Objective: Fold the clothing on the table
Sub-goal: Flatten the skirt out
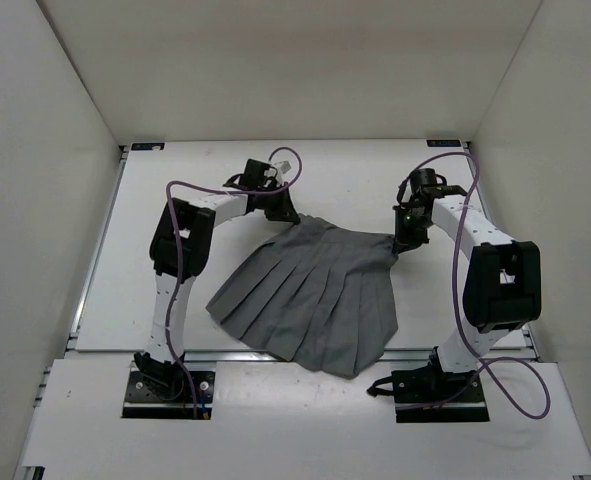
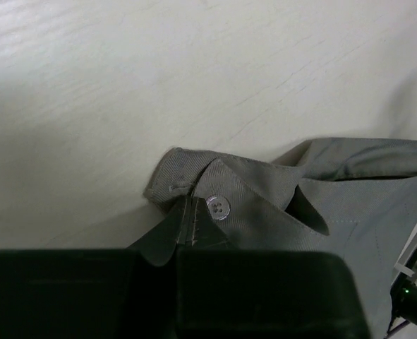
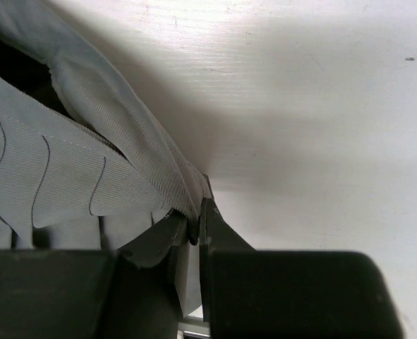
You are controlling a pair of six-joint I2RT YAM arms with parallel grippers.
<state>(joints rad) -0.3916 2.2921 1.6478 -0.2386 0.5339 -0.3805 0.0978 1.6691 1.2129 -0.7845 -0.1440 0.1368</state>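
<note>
A white table (image 1: 335,180) fills the walled work cell, and a dark grey pleated skirt (image 1: 310,300) lies fanned across its near middle, the wide hem reaching over the near rail between the two arm bases. The narrow waistband (image 1: 340,232) faces the far side, stretched between both arms. The left gripper (image 1: 280,212) is closed on the waistband's left end, its jaws together with a fold of cloth pinched between them just below a small pale button (image 2: 218,207). The right gripper (image 1: 405,245) is clamped on the waistband's right end, the fabric edge caught between its nearly touching fingertips (image 3: 212,229), pleats trailing away to its left
</note>
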